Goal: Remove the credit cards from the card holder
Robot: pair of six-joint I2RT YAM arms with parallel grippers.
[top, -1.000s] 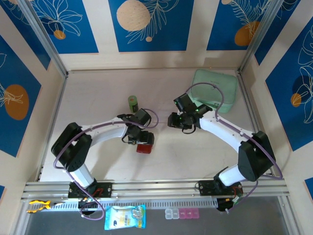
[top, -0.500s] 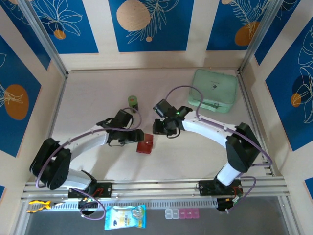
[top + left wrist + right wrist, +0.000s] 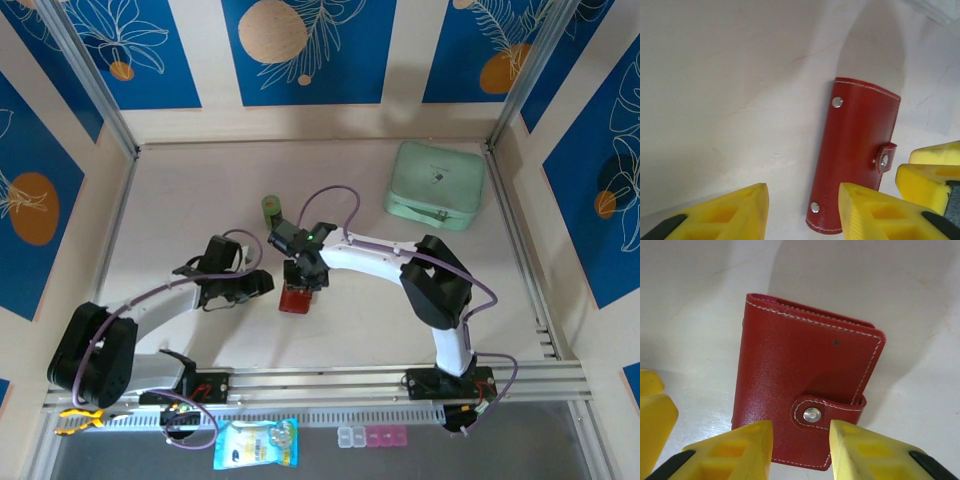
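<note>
The red card holder (image 3: 294,299) lies flat on the table, its tab (image 3: 827,412) snapped shut. The credit cards are hidden inside it. My right gripper (image 3: 303,276) hovers at the holder's far edge. In the right wrist view its jaws stand open (image 3: 800,432), one on each side of the snap tab, over the holder (image 3: 800,365). My left gripper (image 3: 262,285) sits just left of the holder. It is open (image 3: 802,200), with the holder's near corner (image 3: 855,150) and bare table between its fingers, and grips nothing.
A small green cylinder (image 3: 271,209) stands just behind the two grippers. A mint-green zip pouch (image 3: 436,185) lies at the back right. Aluminium posts and walls bound the table, and a rail (image 3: 320,382) runs along the front edge.
My right arm swung left from near the pouch to over the card holder. The left arm drew back to the left of the holder and its jaws narrowed.
</note>
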